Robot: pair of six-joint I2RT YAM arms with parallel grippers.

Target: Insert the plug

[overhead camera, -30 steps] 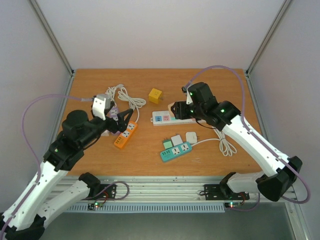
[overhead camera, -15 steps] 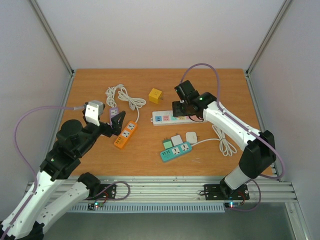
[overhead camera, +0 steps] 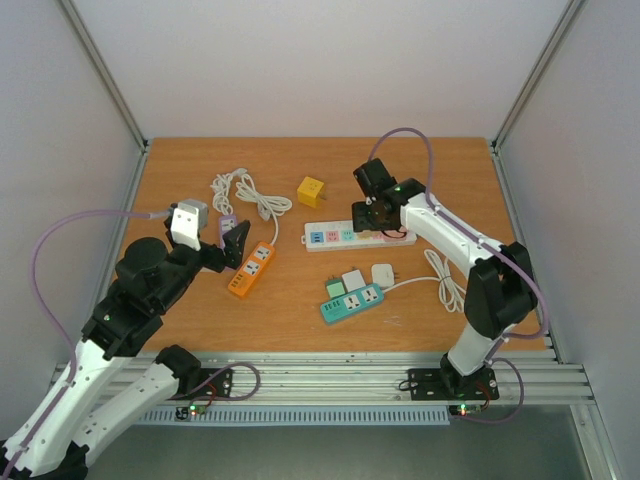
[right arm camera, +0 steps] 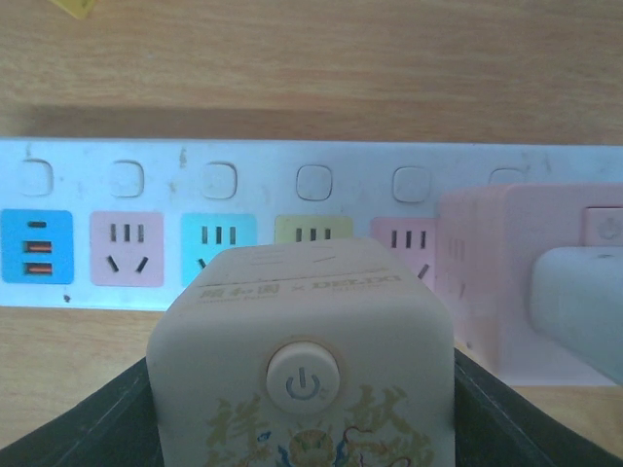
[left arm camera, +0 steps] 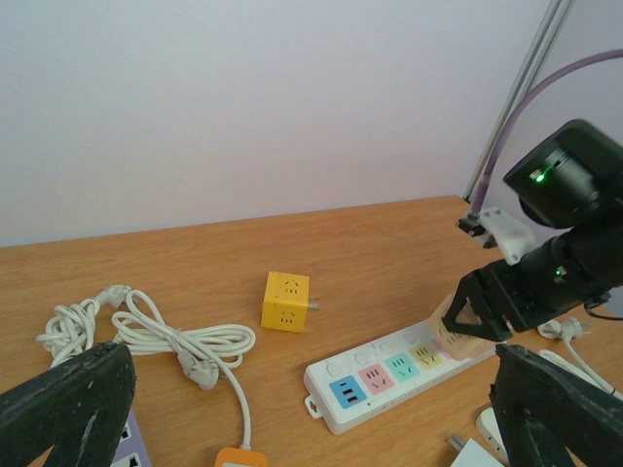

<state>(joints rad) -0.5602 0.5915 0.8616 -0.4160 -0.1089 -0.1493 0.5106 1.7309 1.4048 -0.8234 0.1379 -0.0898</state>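
The cream cube-shaped plug with a round power button (right arm camera: 302, 360) is clamped between the dark fingers of the right end effector (overhead camera: 370, 214). It hangs over the long white power strip (overhead camera: 345, 236), in front of the strip's teal and yellow sockets. Whether its pins touch the strip cannot be told. Just to its right in the wrist view, a pale pink cube adapter (right arm camera: 496, 272) sits on the strip, with a white plug (right arm camera: 579, 306) on its face. Beyond the strip lies a small yellow cube socket (overhead camera: 311, 191). Nearer the arms is a teal power strip (overhead camera: 352, 303). The left end effector (overhead camera: 236, 240) stands wide open and empty, well apart, high above the wooden counter (overhead camera: 300, 160).
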